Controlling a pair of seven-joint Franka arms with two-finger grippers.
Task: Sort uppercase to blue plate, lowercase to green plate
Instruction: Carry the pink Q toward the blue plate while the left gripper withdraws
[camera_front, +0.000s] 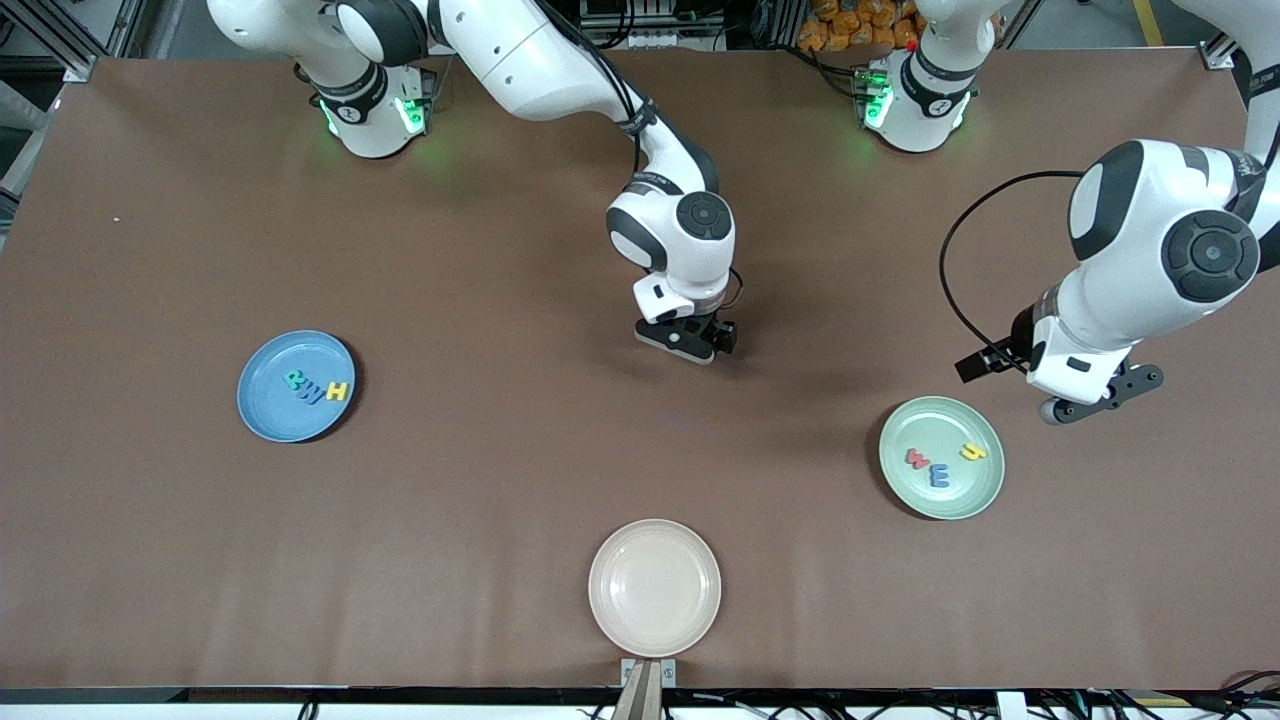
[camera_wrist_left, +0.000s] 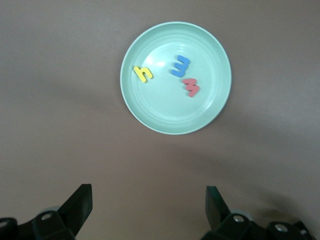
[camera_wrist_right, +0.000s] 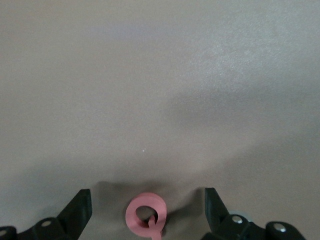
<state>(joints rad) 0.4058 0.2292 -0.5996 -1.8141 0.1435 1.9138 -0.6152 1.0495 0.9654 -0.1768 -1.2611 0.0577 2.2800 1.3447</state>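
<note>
The blue plate (camera_front: 270, 412) lies toward the right arm's end and holds three uppercase letters: a teal R (camera_front: 296, 379), a dark blue W (camera_front: 312, 393) and a yellow H (camera_front: 337, 391). The green plate (camera_front: 960, 495) (camera_wrist_left: 165, 107) holds three lowercase letters: one red (camera_wrist_left: 191, 87), one blue (camera_wrist_left: 181, 66), one yellow (camera_wrist_left: 142, 74). My right gripper (camera_front: 690, 342) (camera_wrist_right: 147, 192) is low over the table's middle and open. A red ring-like Q (camera_wrist_right: 137, 216) lies between its fingers, touching neither. The left gripper (camera_front: 1100, 395) (camera_wrist_left: 148, 188) waits open and empty over bare table beside the green plate.
An empty cream plate (camera_front: 655, 587) sits near the front edge, nearer the front camera than the right gripper. Brown table (camera_front: 500, 480) stretches between the three plates. The left arm's black cable (camera_front: 950, 290) loops over the table beside the green plate.
</note>
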